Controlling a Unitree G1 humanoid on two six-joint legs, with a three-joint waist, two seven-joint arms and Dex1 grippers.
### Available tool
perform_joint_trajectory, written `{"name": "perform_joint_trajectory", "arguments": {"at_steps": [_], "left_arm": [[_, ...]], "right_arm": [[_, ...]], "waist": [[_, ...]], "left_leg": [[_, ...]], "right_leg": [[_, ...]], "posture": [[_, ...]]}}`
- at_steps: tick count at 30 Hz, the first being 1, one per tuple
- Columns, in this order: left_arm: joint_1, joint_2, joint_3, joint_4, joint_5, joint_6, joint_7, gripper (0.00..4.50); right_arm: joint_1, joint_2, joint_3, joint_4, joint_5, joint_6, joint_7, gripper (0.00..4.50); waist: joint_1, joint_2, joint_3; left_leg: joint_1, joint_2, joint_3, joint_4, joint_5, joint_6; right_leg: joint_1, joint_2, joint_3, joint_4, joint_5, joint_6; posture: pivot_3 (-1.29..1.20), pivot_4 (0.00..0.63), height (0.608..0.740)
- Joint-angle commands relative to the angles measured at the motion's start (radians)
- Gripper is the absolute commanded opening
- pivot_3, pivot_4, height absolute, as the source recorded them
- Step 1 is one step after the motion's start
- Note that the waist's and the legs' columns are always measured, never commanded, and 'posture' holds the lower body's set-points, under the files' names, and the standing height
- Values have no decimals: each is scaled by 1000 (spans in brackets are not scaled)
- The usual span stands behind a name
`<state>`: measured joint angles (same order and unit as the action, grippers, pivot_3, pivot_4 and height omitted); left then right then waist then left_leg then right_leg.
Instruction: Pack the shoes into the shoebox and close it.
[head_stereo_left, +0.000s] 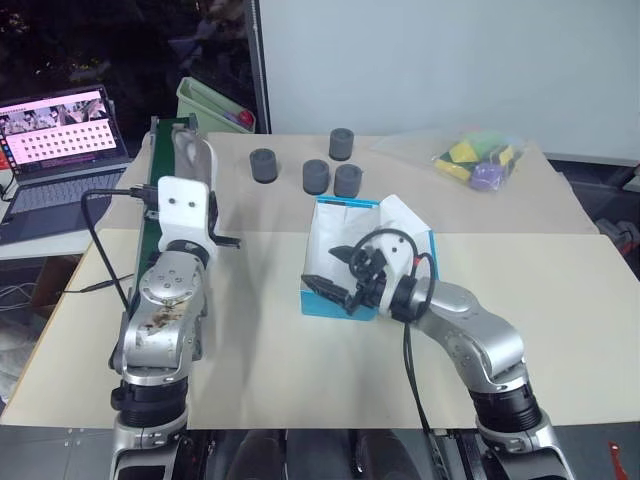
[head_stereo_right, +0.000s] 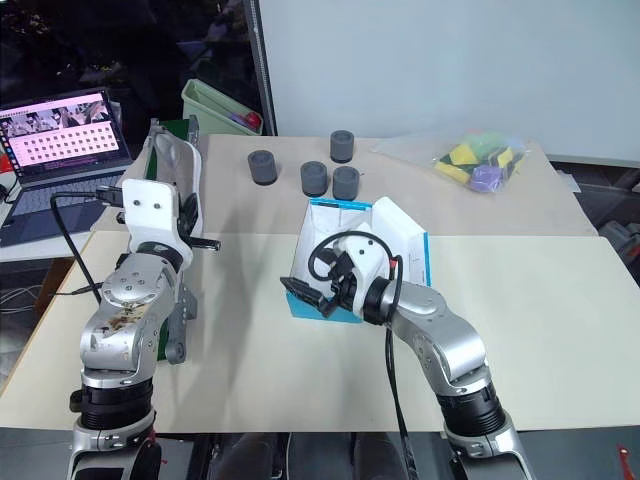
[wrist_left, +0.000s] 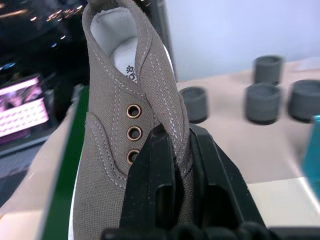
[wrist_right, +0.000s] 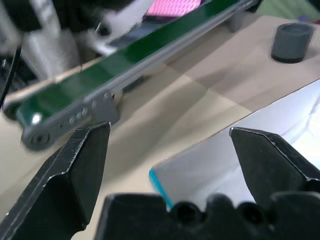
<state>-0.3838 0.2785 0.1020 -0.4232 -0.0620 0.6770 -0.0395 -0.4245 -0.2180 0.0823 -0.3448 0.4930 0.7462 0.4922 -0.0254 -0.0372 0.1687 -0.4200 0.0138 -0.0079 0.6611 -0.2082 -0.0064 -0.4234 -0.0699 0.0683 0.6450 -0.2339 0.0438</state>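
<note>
One grey-brown shoe (wrist_left: 125, 75) with brass eyelets and a white sole is held up above the green conveyor belt (wrist_right: 115, 65), toe end down. My left gripper (wrist_left: 175, 137) is shut on the fabric of its upper beside the eyelets. The blue shoebox (head_stereo_left: 322, 304) stands open at the table's middle, white inside, its lid (head_stereo_left: 408, 222) leaning back to the right. My right gripper (head_stereo_left: 335, 270) is open at the box's near left corner, and that corner's blue edge (wrist_right: 157, 180) lies below its fingers.
Several dark grey cylinders (head_stereo_left: 317, 175) stand behind the box. A clear bag of coloured items (head_stereo_left: 480, 160) lies at the back right. A laptop (head_stereo_left: 62, 128) and a green bin (head_stereo_left: 208, 98) sit beyond the conveyor on the left.
</note>
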Motion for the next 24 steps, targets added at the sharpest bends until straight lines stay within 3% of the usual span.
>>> {"name": "perform_joint_trajectory", "arguments": {"at_steps": [1,3,8,16,24], "left_arm": [[19,-29,-5,-51,-38,-14,-31,386],[28,-73,20,-62,-93,24,-36,386],[36,-112,-5,-120,-223,56,-132,386],[-1,-142,-5,-138,-417,110,-220,386],[-18,-103,-16,-114,-453,123,-227,386]], "right_arm": [[-161,183,-345,154,359,165,-292,4500],[-242,215,-460,214,511,224,-391,4500],[-345,184,-524,312,619,338,-519,4500],[-380,188,-519,426,683,427,-616,4500],[-406,191,-505,429,718,435,-630,4500]], "waist": [[-4,0,0],[-3,0,0],[-2,0,0],[-19,1,0],[-22,1,0]], "left_leg": [[0,1,0,0,0,0],[0,1,-1,0,0,0],[-4,1,-2,0,0,0],[-3,1,-1,0,0,1],[-3,1,-1,0,0,1]], "right_leg": [[0,0,0,1,0,0],[0,0,0,1,1,-1],[-1,0,-3,2,1,-1],[0,1,-2,-2,1,-1],[-1,2,-2,-3,1,-1]], "posture": [[0,150,729],[0,150,729],[0,150,729],[0,150,729],[0,150,729]]}}
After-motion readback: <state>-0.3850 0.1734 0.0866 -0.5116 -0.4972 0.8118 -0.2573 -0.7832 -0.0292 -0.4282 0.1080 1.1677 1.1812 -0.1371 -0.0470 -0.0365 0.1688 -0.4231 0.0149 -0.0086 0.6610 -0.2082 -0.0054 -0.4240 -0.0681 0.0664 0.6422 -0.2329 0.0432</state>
